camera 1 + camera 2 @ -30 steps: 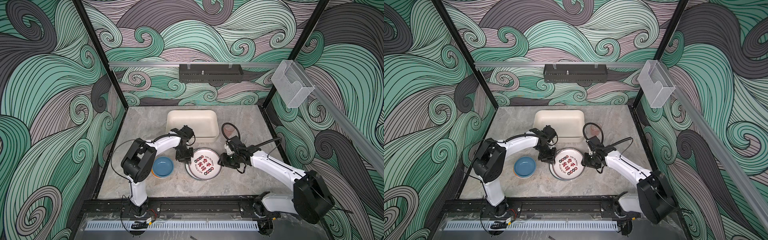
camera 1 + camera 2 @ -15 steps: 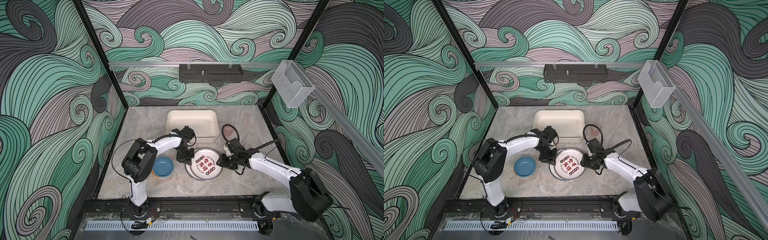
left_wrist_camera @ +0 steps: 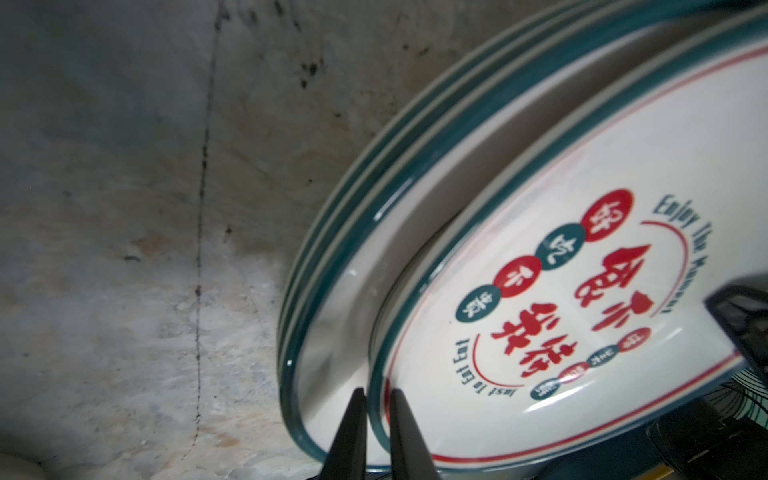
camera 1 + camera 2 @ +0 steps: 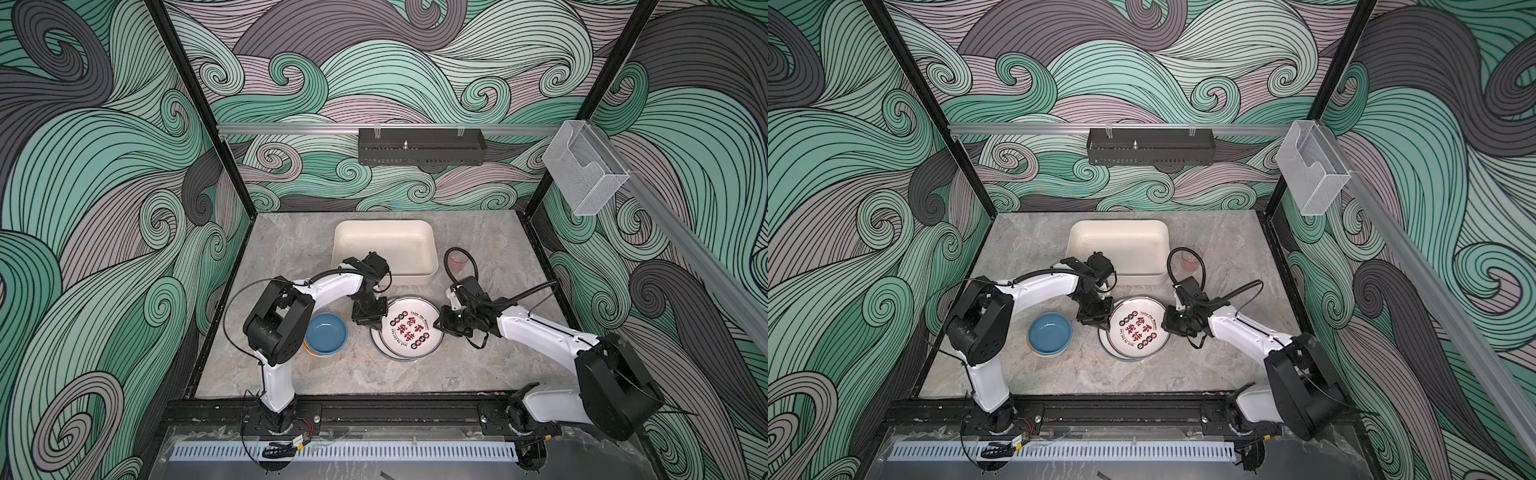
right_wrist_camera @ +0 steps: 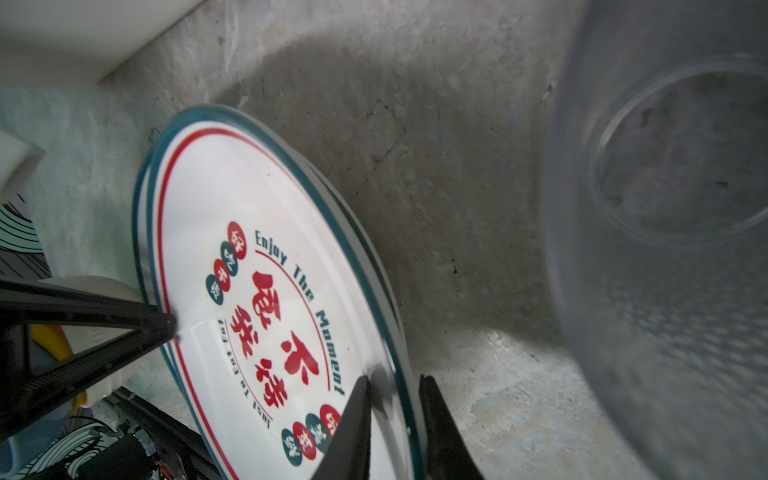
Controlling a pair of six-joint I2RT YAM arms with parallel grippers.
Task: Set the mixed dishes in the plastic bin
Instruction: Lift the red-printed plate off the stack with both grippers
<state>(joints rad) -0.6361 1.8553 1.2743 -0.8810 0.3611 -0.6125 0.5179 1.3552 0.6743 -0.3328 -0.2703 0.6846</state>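
We note the right fingers (image 5: pixel 353 424) are just closing on the rim of the top plate (image 4: pixel 409 328); the left fingers (image 3: pixel 353 428) pinch its opposite edge. The top plate lies on its stack (image 3: pixel 328 266) on the counter (image 4: pixel 415 374), just in front of the bin (image 4: pixel 386 249). We judge the left fingers can let go once the right ones have hold.

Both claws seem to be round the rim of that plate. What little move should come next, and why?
Probably open the left gripper once the right one has hold of the plate. The left gripper and right gripper appear to straddle opposite rims of the top plate, which lies on a stack of others. The bin sits just behind it.
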